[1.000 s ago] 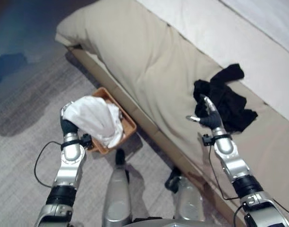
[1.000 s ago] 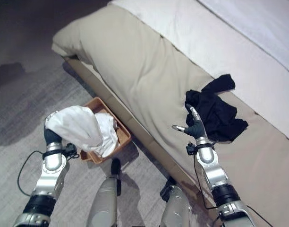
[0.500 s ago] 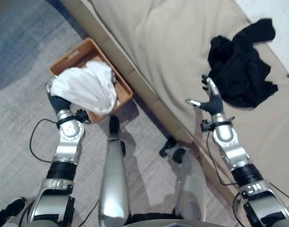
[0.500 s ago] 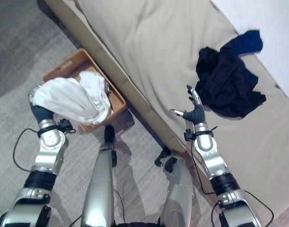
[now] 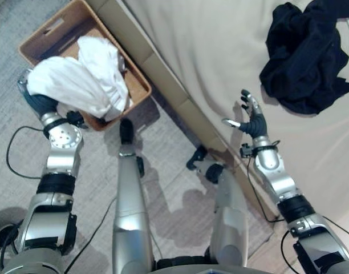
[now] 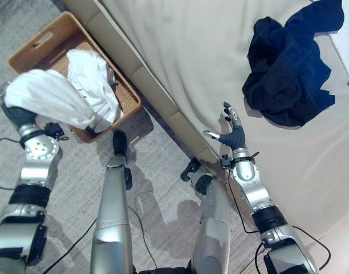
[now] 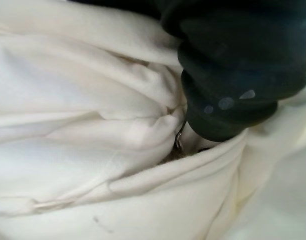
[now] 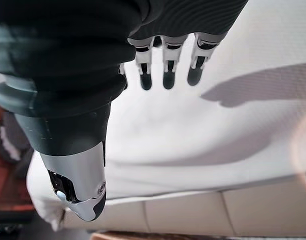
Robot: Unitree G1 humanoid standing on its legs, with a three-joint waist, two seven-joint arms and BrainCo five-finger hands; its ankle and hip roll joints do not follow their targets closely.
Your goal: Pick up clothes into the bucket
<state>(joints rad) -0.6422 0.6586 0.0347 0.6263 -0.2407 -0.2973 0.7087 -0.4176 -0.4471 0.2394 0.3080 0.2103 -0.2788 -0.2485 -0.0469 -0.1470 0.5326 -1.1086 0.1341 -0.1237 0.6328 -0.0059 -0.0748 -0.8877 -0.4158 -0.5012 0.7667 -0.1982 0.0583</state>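
A white garment (image 5: 72,85) hangs from my left hand (image 5: 36,103) over the front corner of a brown basket (image 5: 49,25) on the floor. Its far end lies inside the basket. In the left wrist view the white cloth (image 7: 93,125) is bunched round a silver finger beside the hand's dark cover (image 7: 233,75). A heap of black clothes (image 5: 305,57) lies on the beige bed cover (image 5: 209,51). My right hand (image 5: 252,121) hovers open over the cover near the bed's edge, a hand's length short of the black heap, its fingers (image 8: 165,75) straight.
The basket stands on grey carpet (image 5: 169,171) right against the side of the low bed. The bed's edge (image 5: 163,85) runs diagonally between the basket and the black clothes.
The camera has tilted down, shifting the whole scene. My right hand has drawn back from the black clothes toward the bed's edge. The left hand still holds the white garment by the basket.
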